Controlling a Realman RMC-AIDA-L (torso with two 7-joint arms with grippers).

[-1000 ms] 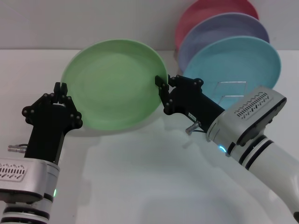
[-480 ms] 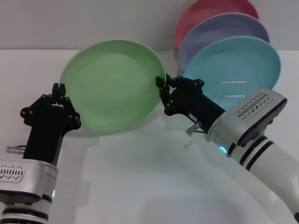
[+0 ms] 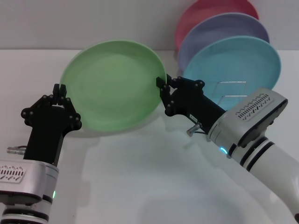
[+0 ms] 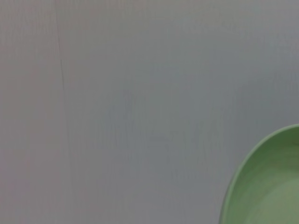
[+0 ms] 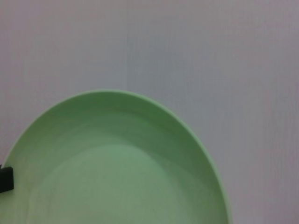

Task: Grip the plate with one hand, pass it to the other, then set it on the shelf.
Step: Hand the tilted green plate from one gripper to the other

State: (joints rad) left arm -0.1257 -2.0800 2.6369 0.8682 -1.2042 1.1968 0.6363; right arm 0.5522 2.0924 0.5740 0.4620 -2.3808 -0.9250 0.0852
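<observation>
The light green plate [image 3: 114, 86] is held tilted above the white table, its face toward me. My left gripper [image 3: 59, 89] is at its left rim, fingers close together on the edge. My right gripper [image 3: 162, 81] is shut on the right rim. The right wrist view shows the plate [image 5: 117, 172] at the lower left, with a black fingertip [image 5: 4, 179] at the left edge of the view. The left wrist view shows only a corner of the plate [image 4: 266, 186]. The silver wire shelf [image 3: 232, 91] stands at the right, behind my right arm.
A light blue plate [image 3: 238, 58], a lavender plate [image 3: 224, 28] and a pink plate [image 3: 205, 9] stand upright at the back right, over the wire shelf. The white table [image 3: 140, 177] stretches in front of the arms.
The plate's left rim and my left gripper have stayed almost still. My right gripper has stayed almost still on the right rim.
</observation>
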